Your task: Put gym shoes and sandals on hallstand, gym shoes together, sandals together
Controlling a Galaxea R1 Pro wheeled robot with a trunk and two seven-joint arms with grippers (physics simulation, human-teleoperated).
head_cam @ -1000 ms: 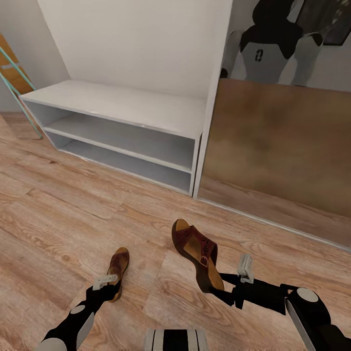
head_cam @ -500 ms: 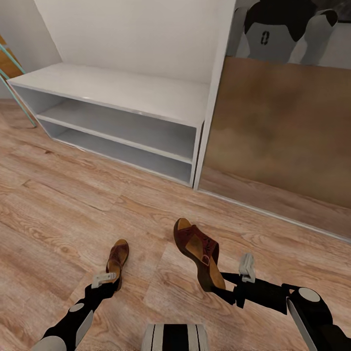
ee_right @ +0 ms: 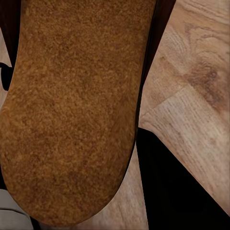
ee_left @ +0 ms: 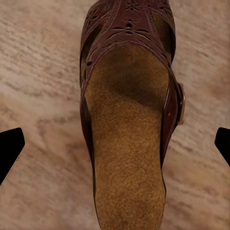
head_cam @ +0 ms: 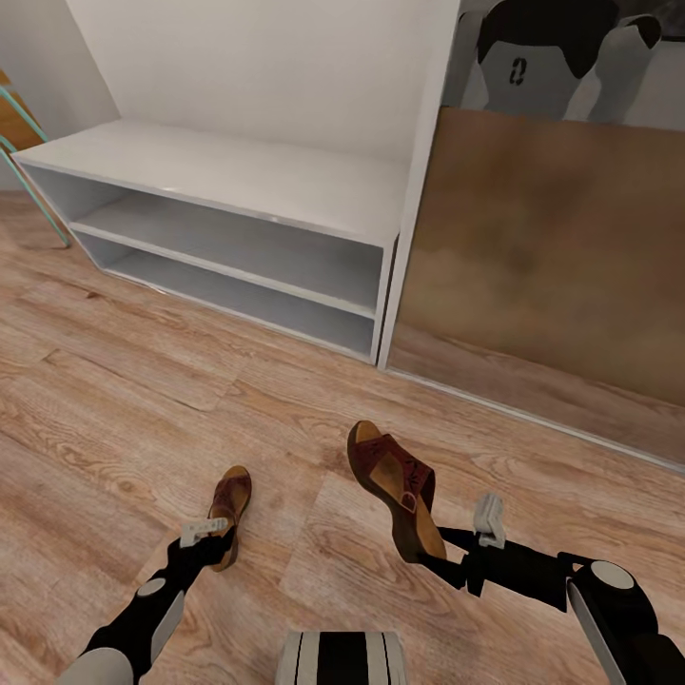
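- Pale shoe rack [head_cam: 238, 181] against the wall, across the wood floor [head_cam: 124, 400].
- Right sandal [head_cam: 395, 485] lifted, tilted, clamped in right fingers [head_cam: 466, 552].
- Left sandal [head_cam: 228, 509] between open left fingers [head_cam: 211, 542], resting on the floor.

Head view, clock from picture centre. Hallstand [head_cam: 238, 181] at 11 o'clock, against back wall [head_cam: 266, 67]. Mirror panel [head_cam: 542, 276] at 2 o'clock, just right of hallstand, standing on corridor floor [head_cam: 114, 400]. Left sandal [head_cam: 228, 501] at 7 o'clock, before hallstand, toe toward it, at left gripper [head_cam: 211, 544]. Right sandal [head_cam: 395, 490] at 5 o'clock, right of left sandal, well apart, tilted, heel at right gripper [head_cam: 457, 557]. Robot base [head_cam: 342, 658] at 6 o'clock, between arms.
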